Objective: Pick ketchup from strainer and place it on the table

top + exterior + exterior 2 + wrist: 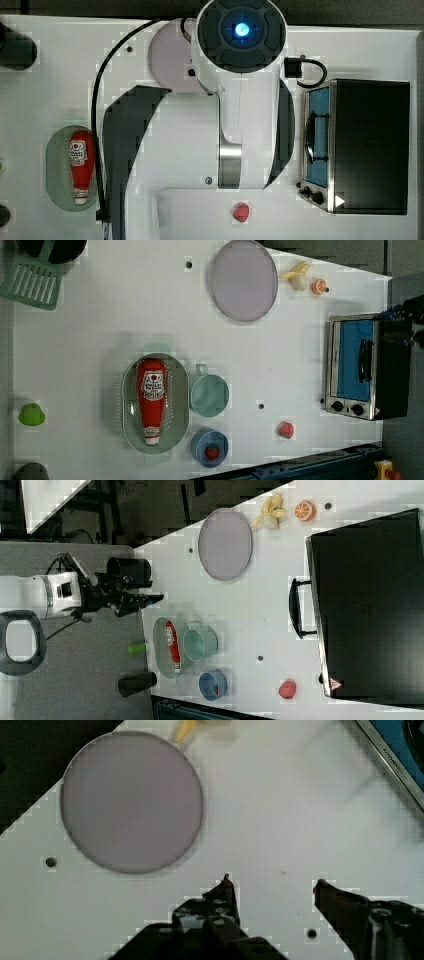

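Observation:
The ketchup [151,400], a red squeeze bottle with a white cap and label, lies lengthwise in the pale green strainer [129,405] on the white table [100,315]. The top view shows the ketchup [82,165] in the strainer [55,165] at the top view's left. In the right view the ketchup [173,647] rests in the strainer [160,650], and my gripper [156,598] hangs away from it, high above the table. My gripper [273,880] stands open with nothing between its fingers, and bare table [280,820] lies beyond it.
A green mug [209,395] and a blue bowl [209,446] with a strawberry stand beside the strainer. A lilac plate [243,280], a toaster oven [362,367], a red fruit [285,429], a banana [298,276], an orange [319,286] and a green spatula [32,282] are also on the table.

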Controlling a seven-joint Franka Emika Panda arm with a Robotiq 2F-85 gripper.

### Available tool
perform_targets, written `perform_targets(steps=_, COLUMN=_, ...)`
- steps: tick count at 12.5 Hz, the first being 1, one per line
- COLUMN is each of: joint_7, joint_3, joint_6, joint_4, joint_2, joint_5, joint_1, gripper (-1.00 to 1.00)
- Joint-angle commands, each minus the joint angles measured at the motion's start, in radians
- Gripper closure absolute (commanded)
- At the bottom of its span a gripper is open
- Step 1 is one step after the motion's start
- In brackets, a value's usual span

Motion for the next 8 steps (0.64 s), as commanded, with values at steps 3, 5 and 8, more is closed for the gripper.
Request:
perform_targets(steps=3, joint_7=0.038, joint_3=0.07, joint_6=-0.099, joint_4=-0.144, joint_2=-0.215, joint_5=0.046, joint_1=-0.091, gripper=-1.0)
perform_targets(steps=5, joint_7=0.038, joint_3=0.132, joint_6=-0.093, joint_4=-0.144, joint_2=-0.203, joint_5=0.052, joint_1=-0.069, gripper=-1.0)
perform_targets(steps=8, joint_7=0.039, joint_3=0.268, joint_6=-0.061, joint_4=-0.143, joint_2=-0.171, joint_5=0.052, joint_1=-0.036, gripper=-1.0)
